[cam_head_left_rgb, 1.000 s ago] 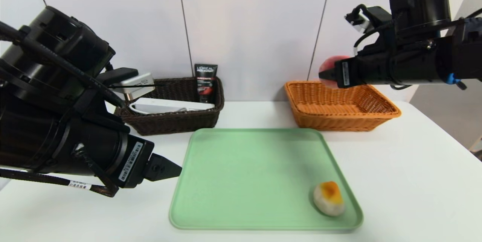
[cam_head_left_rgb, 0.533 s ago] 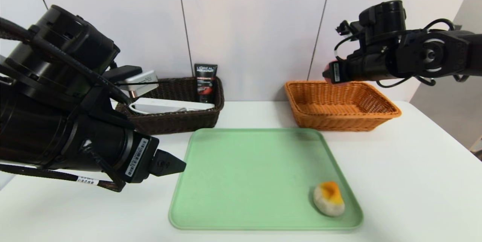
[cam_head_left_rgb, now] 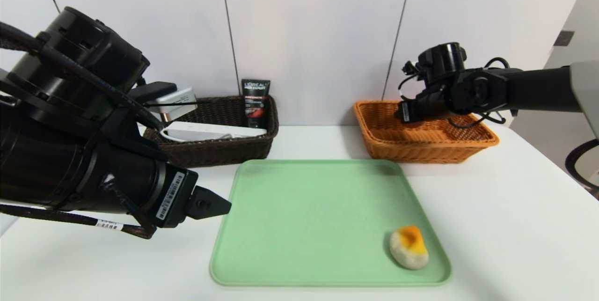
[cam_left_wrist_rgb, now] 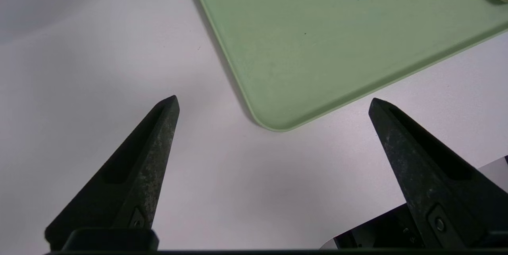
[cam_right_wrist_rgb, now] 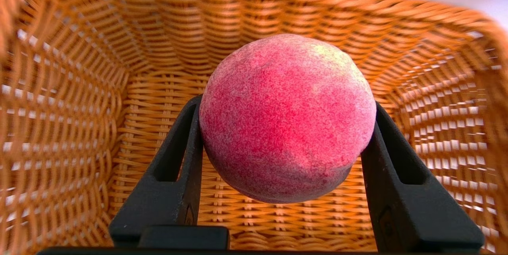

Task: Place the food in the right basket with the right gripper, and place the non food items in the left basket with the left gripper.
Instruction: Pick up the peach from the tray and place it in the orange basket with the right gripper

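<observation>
A white table (cam_head_left_rgb: 491, 216) stands against pale wall panels. At the left, the left gripper (cam_left_wrist_rgb: 274, 102) hangs idle over the table just off the green tray's (cam_head_left_rgb: 309, 216) near corner, fingers spread and empty. Behind it the dark basket (cam_head_left_rgb: 220, 149) holds a tube and white items. On the tray, 1 orange-topped bun (cam_head_left_rgb: 408, 246) waits near the right edge. At the right, the right gripper (cam_right_wrist_rgb: 283, 144) is inside the orange basket (cam_head_left_rgb: 468, 144), pinching a peach (cam_right_wrist_rgb: 287, 118) between both fingers.

The peach seems just above the weave, though the gap is hard to judge. Best to ease lower until it nearly touches, then part the fingers slowly so the round fruit does not roll, and lift straight out.

1 second ago the right gripper held the peach high above the basket's back rim; it has since dropped into the basket. The left arm barely shifted.
</observation>
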Controlling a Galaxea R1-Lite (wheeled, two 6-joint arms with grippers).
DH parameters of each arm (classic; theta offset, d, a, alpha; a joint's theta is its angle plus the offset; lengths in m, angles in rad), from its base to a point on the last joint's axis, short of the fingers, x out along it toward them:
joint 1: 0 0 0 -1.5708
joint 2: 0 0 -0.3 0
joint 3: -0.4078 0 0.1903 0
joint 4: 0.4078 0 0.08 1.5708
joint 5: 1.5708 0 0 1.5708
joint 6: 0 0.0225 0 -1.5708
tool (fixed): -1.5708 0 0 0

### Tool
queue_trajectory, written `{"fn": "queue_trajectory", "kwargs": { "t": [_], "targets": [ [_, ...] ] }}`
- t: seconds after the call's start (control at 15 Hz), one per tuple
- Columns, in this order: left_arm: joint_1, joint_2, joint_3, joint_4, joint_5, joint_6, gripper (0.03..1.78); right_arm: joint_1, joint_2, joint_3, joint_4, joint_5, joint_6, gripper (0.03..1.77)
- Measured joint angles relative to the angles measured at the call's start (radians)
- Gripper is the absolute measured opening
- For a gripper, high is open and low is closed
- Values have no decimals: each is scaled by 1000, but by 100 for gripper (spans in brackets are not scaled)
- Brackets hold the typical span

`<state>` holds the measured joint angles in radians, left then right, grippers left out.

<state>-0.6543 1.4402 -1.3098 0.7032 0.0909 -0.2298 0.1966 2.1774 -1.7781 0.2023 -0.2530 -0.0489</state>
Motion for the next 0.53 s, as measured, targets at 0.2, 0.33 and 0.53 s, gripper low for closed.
{"fn": "queue_trajectory", "kwargs": {
  "t": [0.2,0.33,0.53],
  "targets": [
    [0,-1,-2,0,0,0,169,-7,16,-10,6,9,0,134],
    [0,-1,-3,0,0,0,169,-9,17,-17,13,11,0,142],
    [0,-1,-3,0,0,0,169,-11,8,-19,37,36,2,151]
  ]
}}
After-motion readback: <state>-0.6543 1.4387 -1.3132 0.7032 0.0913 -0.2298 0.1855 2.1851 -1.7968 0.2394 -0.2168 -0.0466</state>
